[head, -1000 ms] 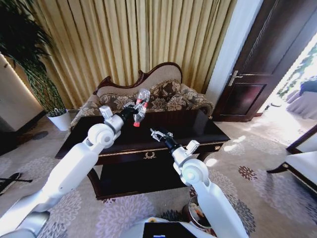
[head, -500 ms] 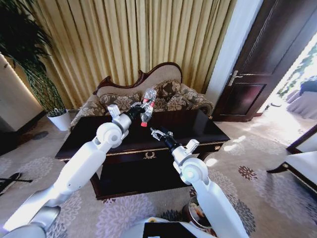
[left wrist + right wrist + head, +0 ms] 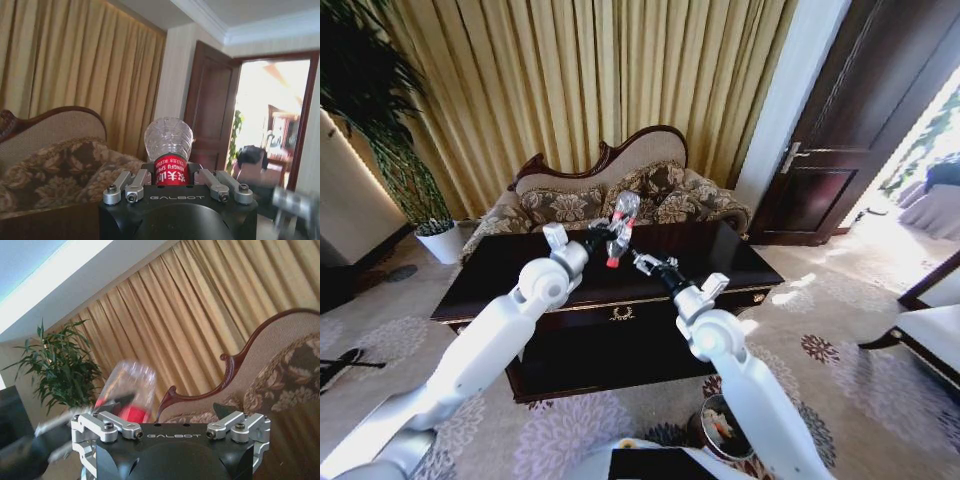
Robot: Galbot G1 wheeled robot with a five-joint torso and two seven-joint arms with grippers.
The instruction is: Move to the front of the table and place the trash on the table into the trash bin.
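The left gripper (image 3: 603, 237) is clamped on the bottle (image 3: 619, 229), held above the worktop (image 3: 500, 270). The right gripper (image 3: 645, 263), fingers apart, hovers just right of it; the two could collide. The trash bin (image 3: 725, 428) sits low, near right.

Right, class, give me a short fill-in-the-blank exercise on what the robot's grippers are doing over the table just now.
1. The left gripper is shut on a clear plastic ____ with a red label.
2. The held item hangs above the dark brown ____, not touching it.
3. The right gripper has its fingers ____ and holds nothing.
4. The trash bin stands on the carpet by the robot's ____ arm.

Missing words: bottle; table; open; right
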